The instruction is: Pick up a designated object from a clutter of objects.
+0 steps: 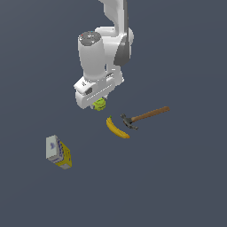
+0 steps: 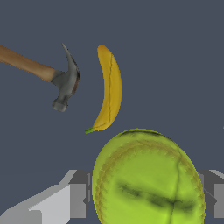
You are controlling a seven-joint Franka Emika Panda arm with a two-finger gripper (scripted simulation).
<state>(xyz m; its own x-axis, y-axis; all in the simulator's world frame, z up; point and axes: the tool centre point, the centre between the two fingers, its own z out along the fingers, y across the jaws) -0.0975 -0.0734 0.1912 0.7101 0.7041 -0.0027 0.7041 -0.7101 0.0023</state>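
The white arm point(image 1: 106, 53) comes down from the top of the exterior view, and its wrist housing hides most of the gripper point(image 1: 100, 103) beneath it. In the wrist view a grey finger point(image 2: 78, 199) stands on one side of the ball and a second finger on the other, each right against the ball's edge with no gap visible. The jaws are therefore closed about as far as the ball's width allows, and they hold the ball between them.

The yellow box point(image 1: 58, 152) with its grey-white face lies on the dark floor point(image 1: 177, 186) toward the exterior view's left, well apart from everything else.

The hammer point(image 1: 144, 116) lies toward the exterior view's right, with its wooden handle running up and away from the dark head. The head sits near the banana but does not touch it; the wrist view confirms a clear strip of floor between them.

The banana point(image 1: 117, 128) lies flat, curved, between the hammer head and the gripper's position, just below the ball in the exterior view.

The yellow-green ball point(image 1: 99, 104), the smallest item, sits directly under the wrist housing, gripped in the fingers. In the wrist view it fills the lower centre, with a dark seam line across it. Whether it rests on the floor or is lifted clear cannot be told.
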